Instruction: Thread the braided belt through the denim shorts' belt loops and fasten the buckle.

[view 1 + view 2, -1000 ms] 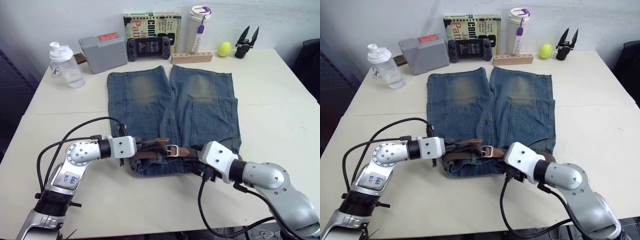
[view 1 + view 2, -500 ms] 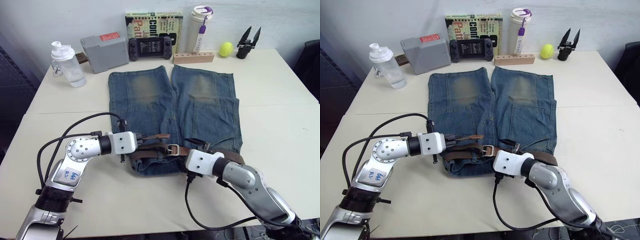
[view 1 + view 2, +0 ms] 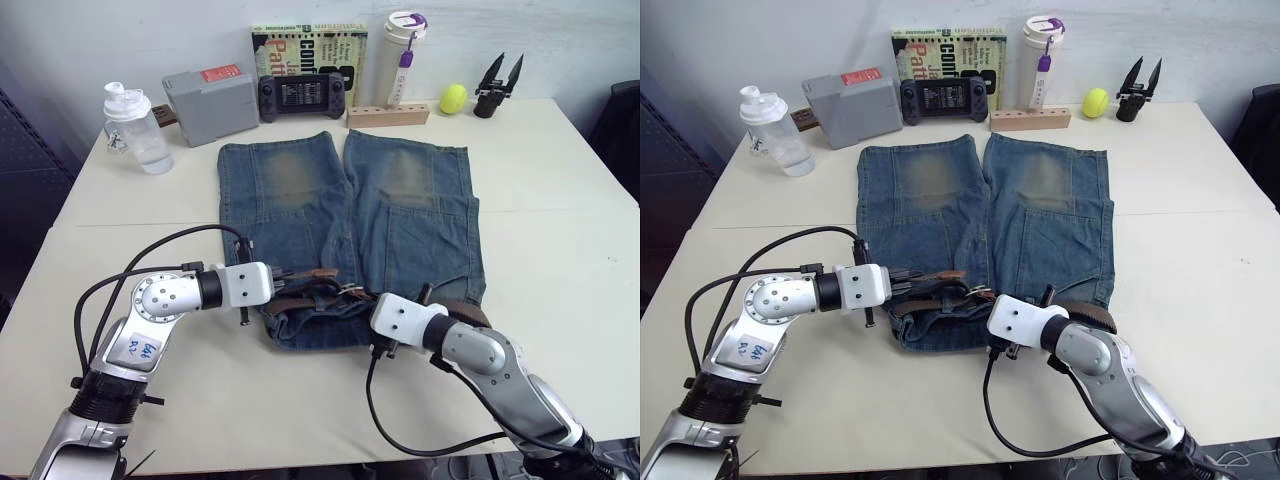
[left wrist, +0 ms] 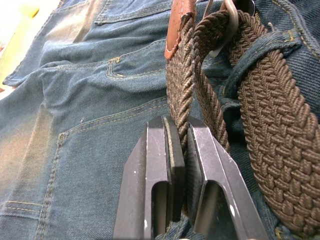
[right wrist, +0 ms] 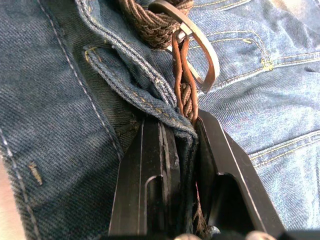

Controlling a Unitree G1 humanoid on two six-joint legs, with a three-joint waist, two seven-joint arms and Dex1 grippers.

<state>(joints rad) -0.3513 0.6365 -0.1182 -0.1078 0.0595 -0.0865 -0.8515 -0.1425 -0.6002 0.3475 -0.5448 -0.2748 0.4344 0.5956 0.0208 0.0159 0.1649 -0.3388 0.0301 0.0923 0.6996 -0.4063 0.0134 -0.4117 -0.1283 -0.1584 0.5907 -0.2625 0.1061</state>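
The denim shorts (image 3: pixel 345 210) lie flat on the table, waistband toward me. The braided belt (image 4: pixel 260 150) runs along the waistband and passes under a belt loop (image 4: pixel 250 55). My left gripper (image 4: pixel 181 125) is shut on a strand of the belt at the waistband's left part (image 3: pixel 283 283). My right gripper (image 5: pixel 182 125) is shut on the belt's brown leather end together with a fold of waistband denim, just behind the silver buckle (image 5: pixel 202 60). In the head view it sits at the waistband's middle (image 3: pixel 362 300), where the cloth is bunched up.
Along the table's far edge stand a clear bottle (image 3: pixel 135 130), a grey box (image 3: pixel 208 103), a game controller (image 3: pixel 300 95), a book (image 3: pixel 305 45), a tumbler (image 3: pixel 398 55), a wooden block (image 3: pixel 388 114), a yellow ball (image 3: pixel 452 98) and a black tool (image 3: pixel 495 85).
My right gripper slid left along the waistband to the buckle and closed there; the waistband has bunched up around it. The left gripper has kept its hold.
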